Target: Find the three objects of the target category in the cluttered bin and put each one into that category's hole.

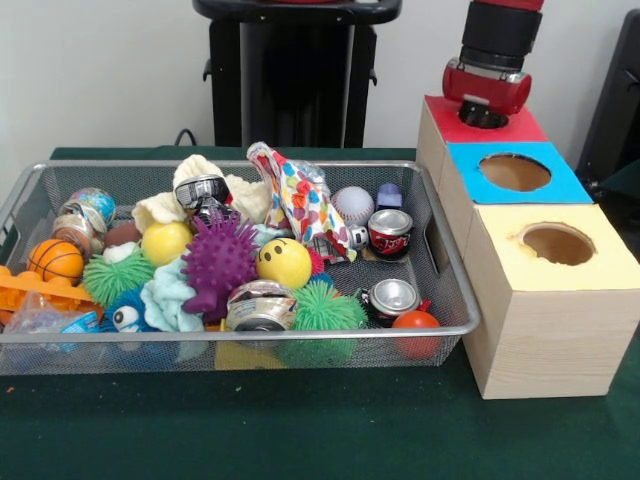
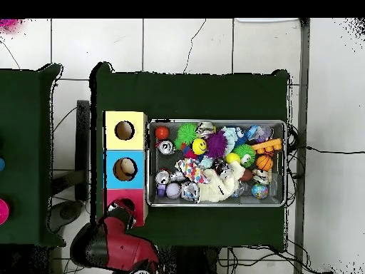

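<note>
The silver wire-mesh bin point(image 1: 250, 330) holds a heap of toys on the green table; it also shows in the overhead view point(image 2: 150, 164). A cream-tan plush point(image 1: 197, 171) lies at the back of the heap, also in the overhead view point(image 2: 212, 188). The brown teddy and the striped tiger are hidden or out of view. My gripper point(image 1: 487, 113) hangs straight over the hole of the red-topped box point(image 1: 525, 128), and its tip covers the hole. In the overhead view the gripper point(image 2: 122, 209) sits over the red top point(image 2: 137, 215).
The blue-topped hole point(image 1: 515, 172) and yellow-topped hole point(image 1: 557, 243) stand in a row in front of the red box. The bin holds a purple spiky ball point(image 1: 217, 262), a yellow smiley ball point(image 1: 284, 262), cans point(image 1: 390, 232), a small basketball point(image 1: 55, 260) and a dotted cloth point(image 1: 300, 200).
</note>
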